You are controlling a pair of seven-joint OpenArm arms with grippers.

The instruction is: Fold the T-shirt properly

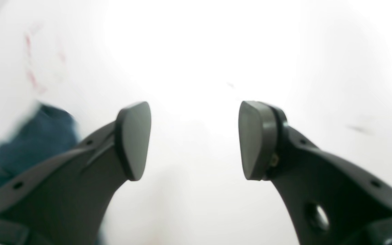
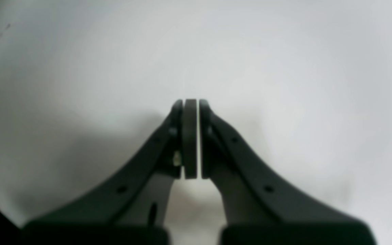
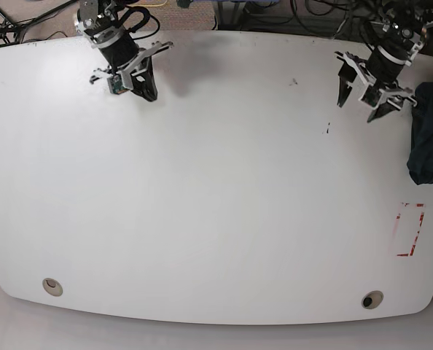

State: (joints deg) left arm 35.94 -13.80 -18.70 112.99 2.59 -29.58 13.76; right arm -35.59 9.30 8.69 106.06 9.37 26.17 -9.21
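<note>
The T-shirt (image 3: 429, 135) is a dark navy-teal heap bunched at the table's right edge. In the left wrist view a blurred part of the T-shirt (image 1: 29, 143) shows behind the left finger. My left gripper (image 3: 357, 108) hangs over the far right of the table, just left of the cloth and apart from it. Up close, the left gripper (image 1: 194, 139) is open with only bare white table between its pads. My right gripper (image 3: 147, 93) is at the far left of the table, away from the cloth. Its own view shows the right gripper (image 2: 191, 136) shut on nothing.
The white table (image 3: 216, 189) fills the base view. A red-outlined rectangle (image 3: 410, 230) is marked near its right edge, in front of the cloth. Two round holes (image 3: 52, 286) (image 3: 371, 300) sit near the front edge. Cables lie beyond the far edge.
</note>
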